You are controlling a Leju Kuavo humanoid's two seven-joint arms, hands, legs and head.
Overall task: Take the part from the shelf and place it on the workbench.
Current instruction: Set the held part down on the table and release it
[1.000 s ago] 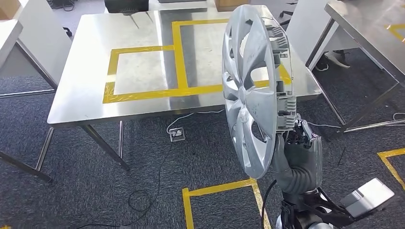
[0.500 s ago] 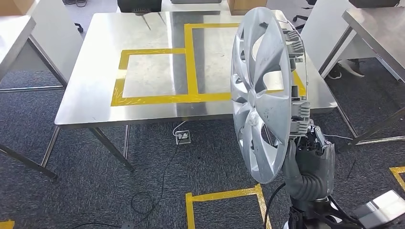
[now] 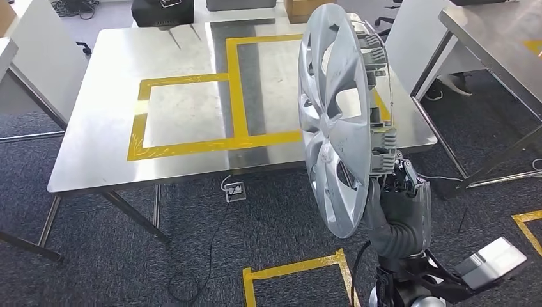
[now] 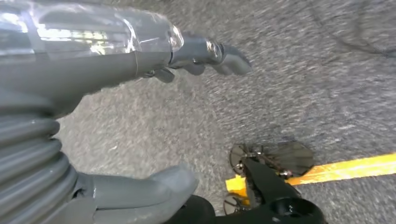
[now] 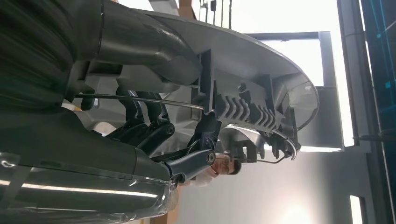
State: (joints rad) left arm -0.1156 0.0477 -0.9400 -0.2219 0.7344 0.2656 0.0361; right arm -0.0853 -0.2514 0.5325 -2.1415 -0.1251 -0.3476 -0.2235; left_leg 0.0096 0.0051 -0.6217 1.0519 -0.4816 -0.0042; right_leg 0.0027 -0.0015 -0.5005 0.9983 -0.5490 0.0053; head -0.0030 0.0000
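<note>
The part is a silver hubcap (image 3: 335, 121), held upright on its edge with its spoked face turned to my left. My right hand (image 3: 399, 204) grips its lower rim from behind, fingers hooked among the clips on the back. From the right wrist, the hubcap's ribbed back (image 5: 261, 70) sits just past my right hand (image 5: 140, 130). The steel workbench (image 3: 96, 128), marked with yellow tape rectangles, stands ahead of me, and the hubcap hides its right part. My left hand (image 4: 70, 93) hangs over the carpet, fingers apart and holding nothing.
A black case (image 3: 162, 11) and a cardboard box (image 3: 300, 6) sit at the workbench's far edge. Another steel table (image 3: 498, 38) stands to the right. On the carpet are a floor socket (image 3: 234, 190) with a cable and yellow tape (image 3: 294, 265).
The whole picture swayed right, then back left, and the workbench now sits slightly lower in frame: the camera moved. The hubcap stays in my right hand.
</note>
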